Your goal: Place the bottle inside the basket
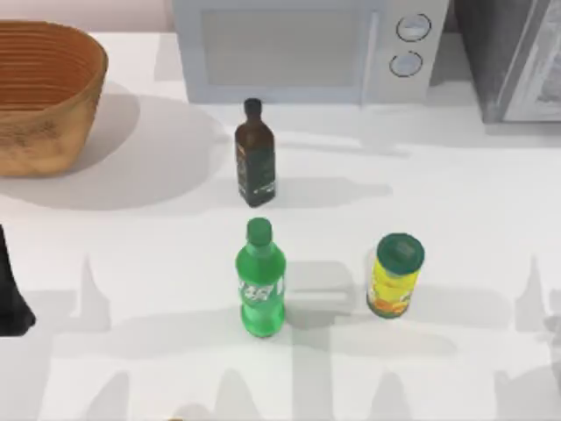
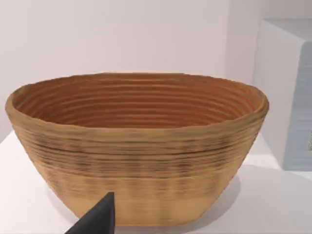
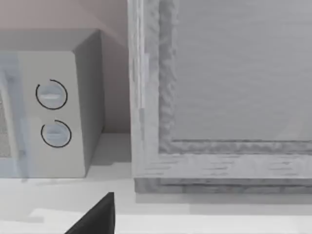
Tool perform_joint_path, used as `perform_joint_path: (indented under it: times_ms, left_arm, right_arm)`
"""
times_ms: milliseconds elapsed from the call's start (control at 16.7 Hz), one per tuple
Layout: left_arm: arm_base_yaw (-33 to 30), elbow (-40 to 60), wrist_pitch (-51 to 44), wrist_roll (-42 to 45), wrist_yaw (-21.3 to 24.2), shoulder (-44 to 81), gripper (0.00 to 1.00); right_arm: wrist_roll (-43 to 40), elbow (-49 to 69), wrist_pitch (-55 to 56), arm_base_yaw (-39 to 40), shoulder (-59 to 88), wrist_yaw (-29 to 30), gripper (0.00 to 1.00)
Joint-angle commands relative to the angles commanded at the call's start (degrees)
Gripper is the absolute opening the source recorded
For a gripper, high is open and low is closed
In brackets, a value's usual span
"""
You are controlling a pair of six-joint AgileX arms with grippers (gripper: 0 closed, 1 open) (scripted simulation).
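Note:
The bright green bottle stands upright near the middle of the table, towards the front, with nothing touching it. The tan wicker basket sits at the back left; the left wrist view looks straight at its ribbed inner wall. My left gripper is at the table's left edge, in front of the basket and well apart from the bottle; a dark part of it shows in its wrist view. A dark part of my right gripper shows in the right wrist view, facing the appliances at the back.
A dark brown glass bottle stands behind the green one. A yellow can with a green lid stands to the bottle's right. A white microwave and a grey cabinet line the back edge.

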Motion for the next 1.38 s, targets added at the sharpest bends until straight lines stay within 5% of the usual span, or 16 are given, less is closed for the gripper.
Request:
perform_joint_path:
  times_ms: [480, 1380]
  left_arm:
    - [-5.33, 0.26, 12.02, 0.30, 1.19, 12.65, 1.00]
    - [-32.97, 1.24, 79.04, 1.88, 7.26, 88.88, 1.00]
  right_arm:
    - [0.00, 0.00, 0.00, 0.00, 0.00, 0.00, 1.00]
    - [0.00, 0.00, 0.00, 0.00, 0.00, 0.00, 1.00]
